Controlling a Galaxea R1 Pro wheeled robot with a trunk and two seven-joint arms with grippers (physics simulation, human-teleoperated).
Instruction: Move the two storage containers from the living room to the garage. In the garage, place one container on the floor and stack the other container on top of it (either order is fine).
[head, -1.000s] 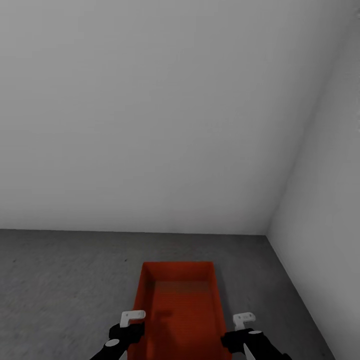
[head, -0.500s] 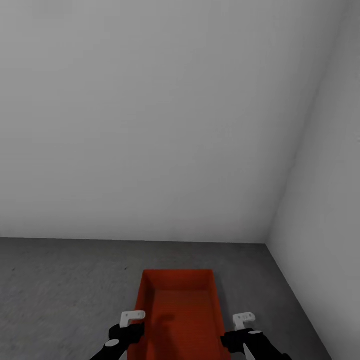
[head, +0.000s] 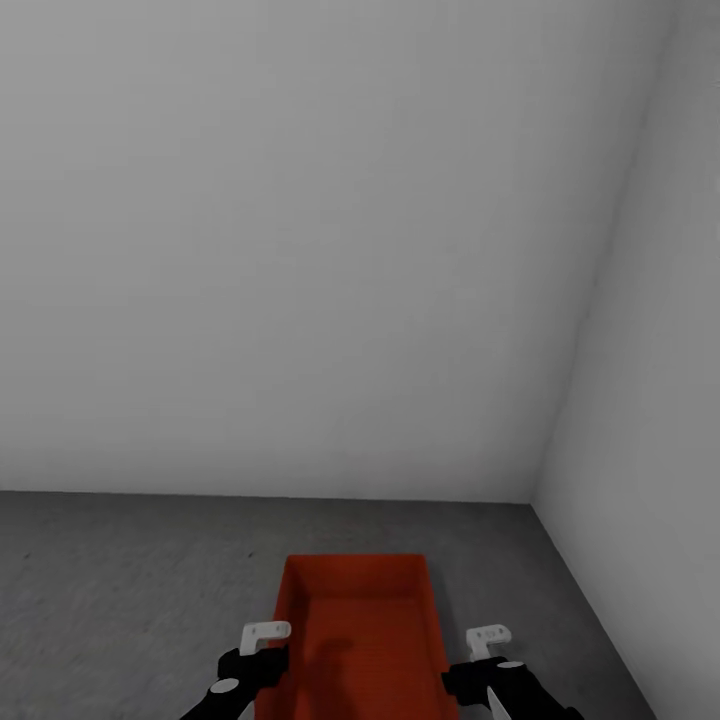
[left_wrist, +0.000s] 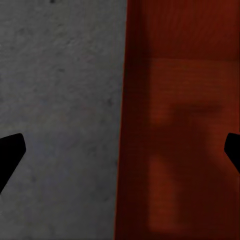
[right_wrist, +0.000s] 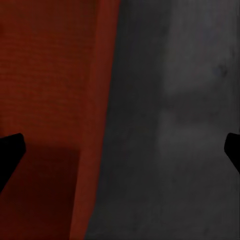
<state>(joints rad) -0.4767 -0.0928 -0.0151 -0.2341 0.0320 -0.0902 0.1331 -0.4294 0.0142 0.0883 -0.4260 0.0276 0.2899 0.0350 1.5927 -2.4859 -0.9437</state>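
- Right now, from the head camera, your red bin (head: 356, 630) sits on the grey concrete floor (head: 130, 590) near the corner of two white walls (head: 300, 250).
- Your left gripper (head: 266, 634) hangs over the bin's left wall, your right gripper (head: 488, 636) just outside its right wall.
- Left wrist camera: the fingers (left_wrist: 11, 152) are spread wide, one tip each side of the bin (left_wrist: 180, 120) wall, gripping nothing.
- Right wrist camera: the fingers (right_wrist: 10, 150) are likewise spread, straddling the bin (right_wrist: 50, 100) wall and floor (right_wrist: 175, 125).
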